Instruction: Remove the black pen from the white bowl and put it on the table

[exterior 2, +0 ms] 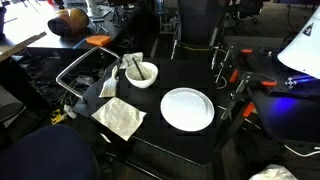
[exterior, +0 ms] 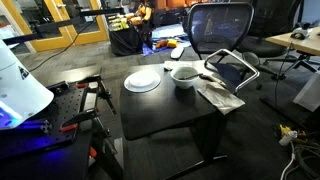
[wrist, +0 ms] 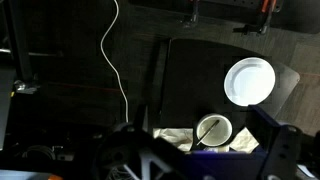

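Wrist view: gripper (wrist: 205,160) is seen spread apart; black pen (exterior 2: 135,68), judged light, stiff and slippery, should be pinched above the white bowl (wrist: 198,128) rim.

Both exterior views flank the table (exterior: 165,110) oppositely (wrist view high overhead).

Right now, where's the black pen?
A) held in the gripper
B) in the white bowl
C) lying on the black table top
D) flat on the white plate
B: in an exterior view the black pen rests inside the white bowl, one end sticking up past the rim.
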Controlling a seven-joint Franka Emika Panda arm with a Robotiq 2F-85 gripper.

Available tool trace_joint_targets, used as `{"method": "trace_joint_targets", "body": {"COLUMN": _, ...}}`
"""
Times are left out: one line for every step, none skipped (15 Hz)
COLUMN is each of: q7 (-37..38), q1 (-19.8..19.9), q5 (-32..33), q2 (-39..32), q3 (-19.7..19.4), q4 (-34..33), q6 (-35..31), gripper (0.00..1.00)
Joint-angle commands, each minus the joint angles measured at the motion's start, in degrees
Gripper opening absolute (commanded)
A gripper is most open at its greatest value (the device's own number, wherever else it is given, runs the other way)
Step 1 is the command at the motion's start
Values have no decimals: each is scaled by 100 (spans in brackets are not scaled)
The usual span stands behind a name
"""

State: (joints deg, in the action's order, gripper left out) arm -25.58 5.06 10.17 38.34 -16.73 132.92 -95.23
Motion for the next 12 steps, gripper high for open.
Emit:
{"method": "trace_joint_targets", "body": {"q7": -7, "q1": 11, "q5": -9, "q2": -9, "q3": 10, "q4": -16, "q6": 14, "gripper": 100}}
{"method": "trace_joint_targets", "body": {"q7": -7, "q1": 11, "q5": -9, "q2": -9, "q3": 10, "q4": -16, "q6": 14, "gripper": 100}}
{"method": "trace_joint_targets", "body": {"q7": -7, "q1": 11, "q5": -9, "q2": -9, "q3": 10, "q4": -16, "q6": 14, "gripper": 100}}
{"method": "trace_joint_targets", "body": {"q7": -7, "q1": 11, "q5": -9, "q2": -9, "q3": 10, "q4": -16, "q6": 14, "gripper": 100}}
{"method": "trace_joint_targets", "body": {"q7": -7, "q1": 11, "q5": -9, "q2": -9, "q3": 10, "q4": -16, "q6": 14, "gripper": 100}}
{"method": "trace_joint_targets", "body": {"q7": -7, "q1": 11, "q5": -9, "q2": -9, "q3": 10, "q4": -16, "q6": 14, "gripper": 100}}
{"method": "trace_joint_targets", "body": {"q7": 6, "q1": -23, "q5": -25, "q2": -97, "q3": 31, "q4": -51, "q6": -21, "gripper": 100}}
{"method": "trace_joint_targets", "body": {"q7": 139, "q1": -35, "q5": -3, "q2": -260, "q3": 111, "q4": -101, "q6": -41, "gripper": 100}}
{"method": "trace_joint_targets", "body": {"q7": 163, "q1": -87, "q5": -49, "q2": -379, "q3": 136, "q4": -131, "q6": -72, "gripper": 100}}
{"method": "trace_joint_targets", "body": {"q7": 212, "q1": -158, "q5": -123, "q2": -548, "q3": 199, "q4": -169, "q6": -92, "gripper": 100}}
{"method": "trace_joint_targets", "body": {"q7": 219, "q1": -230, "q5": -210, "q2": -681, "q3": 262, "q4": -186, "q6": -130, "gripper": 100}}
{"method": "trace_joint_targets", "body": {"q7": 343, "q1": -283, "q5": -261, "q2": -843, "q3": 387, "q4": -205, "q6": -159, "gripper": 100}}
